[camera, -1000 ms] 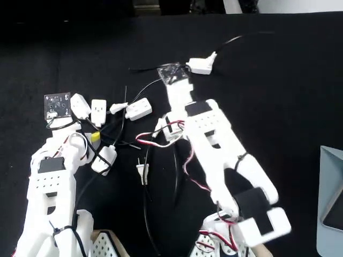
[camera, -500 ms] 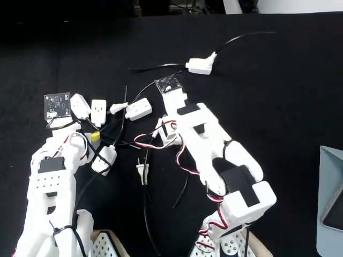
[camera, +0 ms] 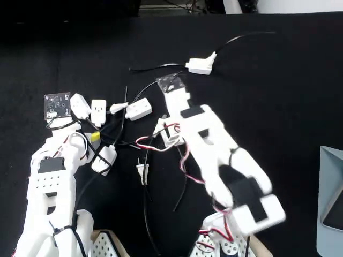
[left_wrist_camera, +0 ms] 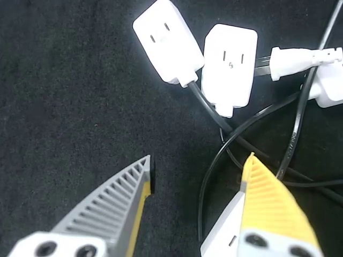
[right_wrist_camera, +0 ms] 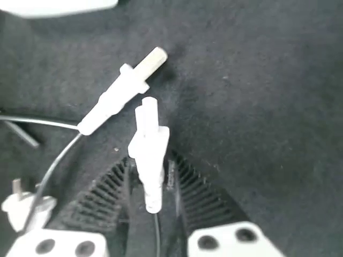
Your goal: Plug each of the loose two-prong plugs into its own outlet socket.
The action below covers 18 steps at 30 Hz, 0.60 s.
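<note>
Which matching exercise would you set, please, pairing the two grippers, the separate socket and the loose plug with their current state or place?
1. left gripper
2. right gripper
3. separate socket
4. loose plug

a. on the table's near half, ungripped
b. shut on a plug
c. open above the table
d. on the table's far half

Pairs: 1-c, 2-b, 3-d, 4-a.

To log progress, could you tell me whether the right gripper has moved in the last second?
Yes: the right gripper, holding a white two-prong plug, drew back from the far white outlet socket.
</note>
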Motion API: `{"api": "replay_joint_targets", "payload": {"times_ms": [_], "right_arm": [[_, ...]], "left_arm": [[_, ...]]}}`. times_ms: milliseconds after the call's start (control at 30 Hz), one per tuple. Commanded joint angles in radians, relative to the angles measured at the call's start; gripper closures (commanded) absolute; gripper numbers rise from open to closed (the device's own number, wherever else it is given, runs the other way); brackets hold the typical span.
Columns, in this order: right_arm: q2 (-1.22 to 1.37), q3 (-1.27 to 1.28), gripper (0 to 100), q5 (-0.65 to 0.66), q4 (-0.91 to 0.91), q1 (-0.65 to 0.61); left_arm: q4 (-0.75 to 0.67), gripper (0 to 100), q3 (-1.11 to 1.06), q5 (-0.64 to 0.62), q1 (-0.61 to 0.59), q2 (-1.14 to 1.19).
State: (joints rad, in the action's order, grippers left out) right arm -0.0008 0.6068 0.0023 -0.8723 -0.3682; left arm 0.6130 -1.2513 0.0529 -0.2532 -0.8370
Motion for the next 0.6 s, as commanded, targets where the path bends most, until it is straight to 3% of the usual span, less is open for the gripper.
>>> {"api": "replay_joint_targets", "payload": {"times_ms": [0, 133, 300, 467, 567], "right_arm": [[-0.225, 0.035, 98.7, -0.098, 0.003, -0.008], [-0.374, 0.047, 98.5, -0.370, -0.006, 0.025], [-0.452, 0.065, 98.2, -0.575, -0.006, 0.144], [-0.453, 0.079, 97.4, -0.635, -0.009, 0.265], [-0.453, 0.085, 87.5, -0.641, -0.058, 0.288]], "left_arm": [[-0.018, 73, 0.012, -0.006, -0.012, -0.017], [-0.018, 73, 0.012, -0.008, -0.012, -0.017], [-0.018, 73, 0.012, -0.008, -0.012, -0.017], [-0.018, 73, 0.012, -0.009, -0.012, -0.017], [-0.020, 73, 0.012, -0.009, -0.012, -0.017]]}}
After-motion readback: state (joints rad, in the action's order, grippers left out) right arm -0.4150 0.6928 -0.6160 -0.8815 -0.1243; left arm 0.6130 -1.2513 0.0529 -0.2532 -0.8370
